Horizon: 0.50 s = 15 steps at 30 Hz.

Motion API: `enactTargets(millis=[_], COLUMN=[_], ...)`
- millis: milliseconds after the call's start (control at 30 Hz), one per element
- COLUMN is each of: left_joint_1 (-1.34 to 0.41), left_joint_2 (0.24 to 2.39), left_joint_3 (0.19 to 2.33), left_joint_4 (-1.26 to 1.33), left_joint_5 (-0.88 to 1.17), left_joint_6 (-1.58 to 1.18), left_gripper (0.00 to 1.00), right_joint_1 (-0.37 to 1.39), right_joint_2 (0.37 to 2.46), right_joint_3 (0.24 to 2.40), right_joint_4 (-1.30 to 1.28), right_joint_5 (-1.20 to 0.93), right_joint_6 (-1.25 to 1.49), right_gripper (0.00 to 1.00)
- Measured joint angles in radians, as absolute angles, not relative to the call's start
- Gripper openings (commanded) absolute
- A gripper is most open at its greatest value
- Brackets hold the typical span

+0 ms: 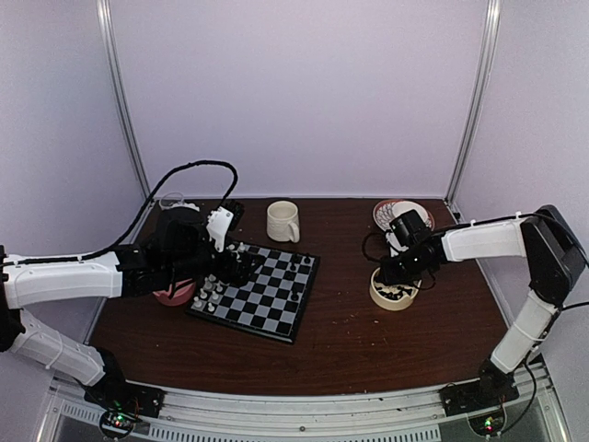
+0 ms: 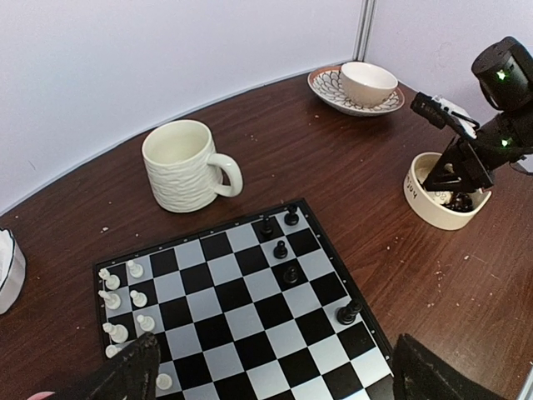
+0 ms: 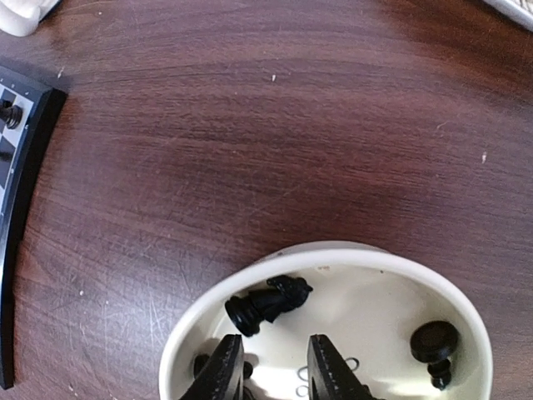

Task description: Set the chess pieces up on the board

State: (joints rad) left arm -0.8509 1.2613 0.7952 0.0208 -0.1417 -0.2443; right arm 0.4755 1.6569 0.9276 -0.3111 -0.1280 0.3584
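left fingers (image 2: 125, 375) spread wide, nothing held, above the near edge of the board (image 2: 250, 325), which lies between and ahead of them. White pieces (image 2: 125, 304) stand just ahead of the left finger, a few black pieces (image 2: 281, 249) farther ahead. right fingers (image 3: 225, 367) slightly parted, gap empty, at the cream bowl (image 3: 358, 252) mouth. Black knight (image 3: 268, 303) lies just ahead of the tips, black pawn (image 3: 434, 346) to their right.

A dark brown wooden worktop (image 1: 368, 341), faintly scratched and flecked with pale specks, stands inside a booth of plain, pale lilac-white wall panels (image 1: 304, 92). Slim silver posts (image 1: 124, 101) mark the back corners. A ribbed metal rail (image 1: 304, 410) runs along the near edge. The light is soft and even.
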Motion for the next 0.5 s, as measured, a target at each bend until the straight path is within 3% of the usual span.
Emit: enactTargets(millis=[500], left_joint_1=[-0.851], left_joint_2=[1.261], left_joint_3=[0.795], left_joint_4=[0.021], left_joint_5=[-0.142], left_joint_6=[-0.244], left_gripper=[0.97], right_joint_1=[0.482], right_joint_2=[1.735], right_joint_3=[0.984], right_joint_4=[-0.329], right_joint_5=[-0.123], right_joint_6=[0.366], right_gripper=[0.36])
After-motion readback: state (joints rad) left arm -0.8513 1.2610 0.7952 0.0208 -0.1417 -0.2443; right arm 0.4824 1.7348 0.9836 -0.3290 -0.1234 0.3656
